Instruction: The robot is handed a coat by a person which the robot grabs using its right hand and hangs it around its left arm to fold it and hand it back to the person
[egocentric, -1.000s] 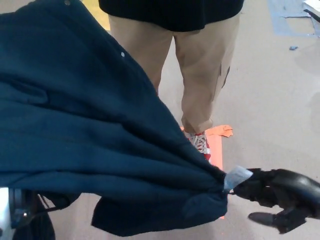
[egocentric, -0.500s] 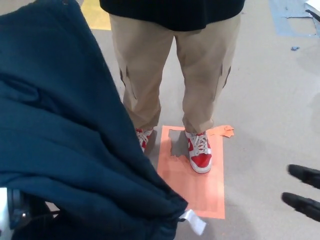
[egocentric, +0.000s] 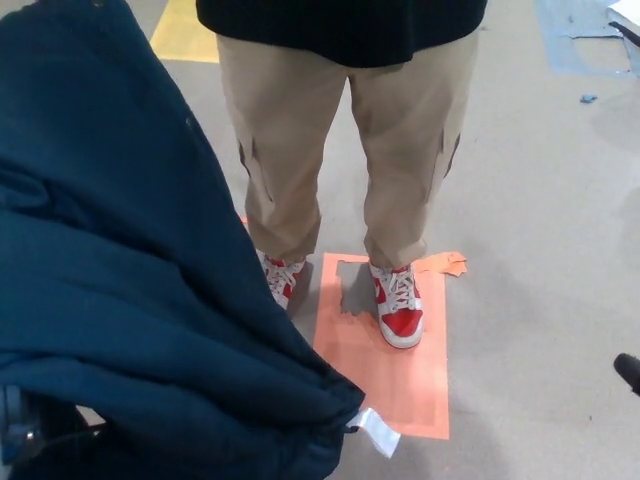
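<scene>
In the head view the right hand (egocentric: 629, 371) shows only as a small black tip at the picture's right edge, low down; so little of it is in frame that I cannot tell whether it is spread or closed, but it does not hold the navy coat (egocentric: 130, 290), which lies well apart from it, far over toward the robot's left; a second ago that hand was pinching the coat's lower corner just beside the white label (egocentric: 378, 432), half a second ago it had let go, and now it has drawn back almost out of the picture; the released corner has dropped, so the label dangles at the coat's bottom edge, well to the left of the hand, and the cloth hangs in one heavy fold over where the left arm must be (that arm and the left hand are mostly hidden beneath it, only a part showing at the picture's lower left edge); between coat and right hand stand the person's legs (egocentric: 400, 150) in khaki trousers, with red-and-white sneakers (egocentric: 400, 312), the one nearer the hand on an orange floor mat (egocentric: 400, 390); I judge the draping step done, the fold and the hand-back yet to come.
</scene>
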